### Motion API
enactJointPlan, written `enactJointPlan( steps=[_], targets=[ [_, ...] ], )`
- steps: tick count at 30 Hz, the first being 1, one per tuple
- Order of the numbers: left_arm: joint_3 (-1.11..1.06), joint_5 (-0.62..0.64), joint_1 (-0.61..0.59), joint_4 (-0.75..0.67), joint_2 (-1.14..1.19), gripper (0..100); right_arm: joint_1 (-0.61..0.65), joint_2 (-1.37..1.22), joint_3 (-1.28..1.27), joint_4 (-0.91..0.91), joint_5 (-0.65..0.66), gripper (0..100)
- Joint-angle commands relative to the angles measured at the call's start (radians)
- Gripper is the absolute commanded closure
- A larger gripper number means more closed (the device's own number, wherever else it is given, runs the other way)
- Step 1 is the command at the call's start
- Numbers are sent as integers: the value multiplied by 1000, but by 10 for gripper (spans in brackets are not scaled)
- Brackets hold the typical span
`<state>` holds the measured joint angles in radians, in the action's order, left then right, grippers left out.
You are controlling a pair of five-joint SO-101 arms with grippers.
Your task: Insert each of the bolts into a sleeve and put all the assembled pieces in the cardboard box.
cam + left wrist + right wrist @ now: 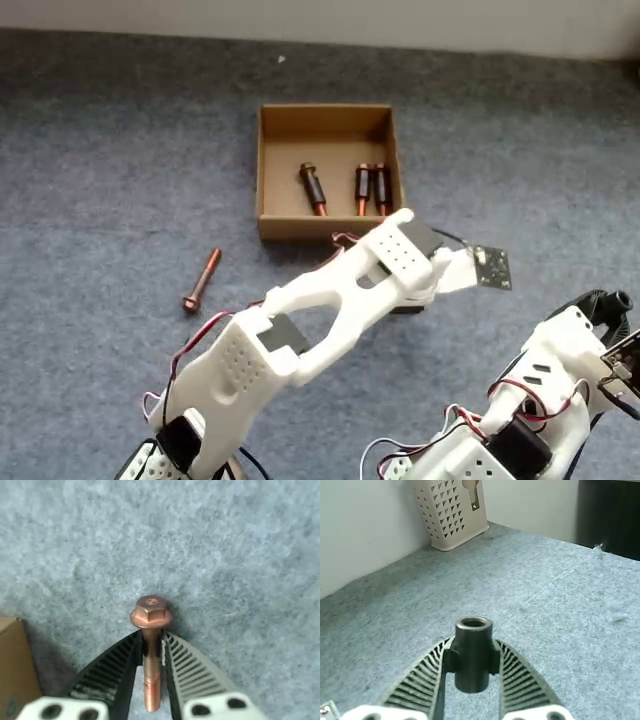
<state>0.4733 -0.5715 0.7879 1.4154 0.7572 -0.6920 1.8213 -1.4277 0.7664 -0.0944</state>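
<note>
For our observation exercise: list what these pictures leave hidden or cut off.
High view: the left arm's wrist covers its jaws and the held bolt.
Left wrist view: the frame edge cuts off the cardboard box beyond one corner.
High view: the edge crops the right arm's camera board.

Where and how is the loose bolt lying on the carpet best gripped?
Probably mid-shank on the loose bolt, from straight above, closing across its length. It lies flat with bare carpet on both sides, and its flanged head would make an awkward hold.
</note>
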Motion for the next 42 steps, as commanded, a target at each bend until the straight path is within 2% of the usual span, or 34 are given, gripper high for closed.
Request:
enactJointPlan(
  steps=[1, 7, 14, 27, 33, 42],
  targets=[
    [7, -3, 35, -3, -16, 995, -4, 15, 10, -27, -6, 981],
    [1, 132, -4, 15, -122, 995, 30, 15, 15, -22, -3, 981],
    [-38, 239, -102, 104, -470, 995, 251, 15, 71, 25, 78, 982],
    [-444, 348, -153, 94, -1207, 995, 596, 15, 239, 237, 83, 982],
    [-664, 442, -249, 2, -1509, 995, 734, 15, 239, 242, 149, 983],
    [-1036, 511, -372, -215, -2003, 995, 934, 15, 229, 236, 150, 983]
  ],
)
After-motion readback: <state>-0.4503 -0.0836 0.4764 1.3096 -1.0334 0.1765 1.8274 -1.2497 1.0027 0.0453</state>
